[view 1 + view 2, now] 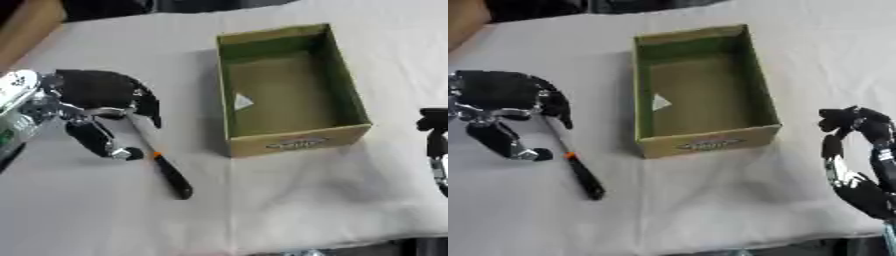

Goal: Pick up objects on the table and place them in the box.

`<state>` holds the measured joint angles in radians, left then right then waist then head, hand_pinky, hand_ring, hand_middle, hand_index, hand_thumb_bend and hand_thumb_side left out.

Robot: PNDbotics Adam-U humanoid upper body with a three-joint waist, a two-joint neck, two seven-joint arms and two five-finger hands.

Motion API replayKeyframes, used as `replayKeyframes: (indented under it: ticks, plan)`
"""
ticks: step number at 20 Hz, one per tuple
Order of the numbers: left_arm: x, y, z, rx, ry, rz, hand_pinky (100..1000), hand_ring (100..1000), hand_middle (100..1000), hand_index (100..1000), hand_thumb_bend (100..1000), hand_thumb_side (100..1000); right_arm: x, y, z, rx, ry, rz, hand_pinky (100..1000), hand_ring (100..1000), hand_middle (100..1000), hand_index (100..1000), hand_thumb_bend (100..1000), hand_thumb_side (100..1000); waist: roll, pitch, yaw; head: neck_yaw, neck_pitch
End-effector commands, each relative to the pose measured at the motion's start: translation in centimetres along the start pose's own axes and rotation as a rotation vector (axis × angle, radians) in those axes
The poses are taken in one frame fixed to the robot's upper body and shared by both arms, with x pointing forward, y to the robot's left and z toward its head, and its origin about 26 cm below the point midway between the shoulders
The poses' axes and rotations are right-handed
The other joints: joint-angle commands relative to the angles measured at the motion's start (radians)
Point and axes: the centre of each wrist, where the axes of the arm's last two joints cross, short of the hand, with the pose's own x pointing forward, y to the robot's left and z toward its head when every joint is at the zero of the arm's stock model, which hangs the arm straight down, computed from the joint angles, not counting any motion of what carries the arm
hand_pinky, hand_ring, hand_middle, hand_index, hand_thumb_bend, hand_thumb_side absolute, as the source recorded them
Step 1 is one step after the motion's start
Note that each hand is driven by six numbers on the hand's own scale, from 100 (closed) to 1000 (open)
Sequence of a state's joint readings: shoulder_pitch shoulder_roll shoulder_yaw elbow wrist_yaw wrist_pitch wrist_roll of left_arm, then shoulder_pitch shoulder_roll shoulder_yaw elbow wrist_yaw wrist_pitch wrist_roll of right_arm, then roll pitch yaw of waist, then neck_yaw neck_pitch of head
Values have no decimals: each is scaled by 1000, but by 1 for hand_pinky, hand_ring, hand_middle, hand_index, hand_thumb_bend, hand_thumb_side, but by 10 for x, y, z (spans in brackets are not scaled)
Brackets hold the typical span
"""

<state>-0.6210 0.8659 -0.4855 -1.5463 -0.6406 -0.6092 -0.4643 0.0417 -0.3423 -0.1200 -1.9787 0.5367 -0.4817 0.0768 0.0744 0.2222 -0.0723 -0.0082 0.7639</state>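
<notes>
— Right hand [857,165] idles low, fingers relaxed, empty. And the left?

— Left hand [96,107] curls over the screwdriver [162,162] shaft, nothing gripped yet. I'd close on the shaft, then lift toward the box [297,142].

Green-lined tan box [289,85], black-handled tool [171,175] with orange collar, white tablecloth [306,200].

I see my left hand [96,107] left of the box [293,142], fingers curled over the screwdriver [162,165] lying on the tabletop [306,200].
</notes>
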Motion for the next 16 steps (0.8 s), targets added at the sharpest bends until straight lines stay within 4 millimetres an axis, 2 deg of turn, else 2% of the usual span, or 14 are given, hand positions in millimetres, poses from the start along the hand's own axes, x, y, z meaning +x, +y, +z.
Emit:
replayKeyframes:
  ticks: [1, 8, 16]
  plan:
    - [-3, 2, 5, -16, 2, -21, 761, 774, 657, 776, 439, 495, 3, -7, -4, -5, -28, 16, 422, 561, 574, 783, 100, 753, -2, -16, 0, 1, -11]
    - [3, -2, -8, -18, -47, -36, 761, 775, 658, 776, 444, 508, 3, -7, -4, -7, -28, 15, 422, 561, 573, 783, 100, 753, -5, -16, 1, -1, -12]
    - [12, -1, -14, -43, -94, -111, 764, 781, 660, 774, 518, 519, 3, -7, -3, -6, -27, 16, 421, 561, 573, 783, 100, 753, -5, -15, 1, -2, -9]
